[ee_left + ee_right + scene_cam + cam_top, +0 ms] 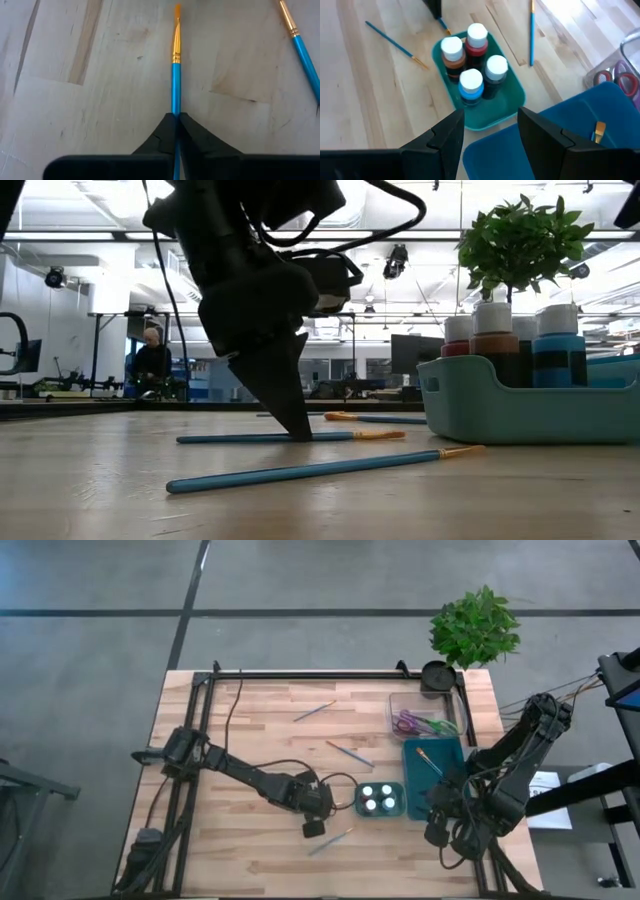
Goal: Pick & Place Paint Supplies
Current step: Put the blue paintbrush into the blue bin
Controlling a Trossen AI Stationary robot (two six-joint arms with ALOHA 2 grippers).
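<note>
Fingers of my left gripper are pinched shut on a blue-handled paintbrush lying flat on the desk, just beside the teal tray of 4 paint bottles. I judge this the grasp step; next comes a reopening of its fingers, still low over the desk. My right gripper waits open above the blue bin's edge.

A potted plant stands by the wooden table's far corner, near a clear bin of scissors.
</note>
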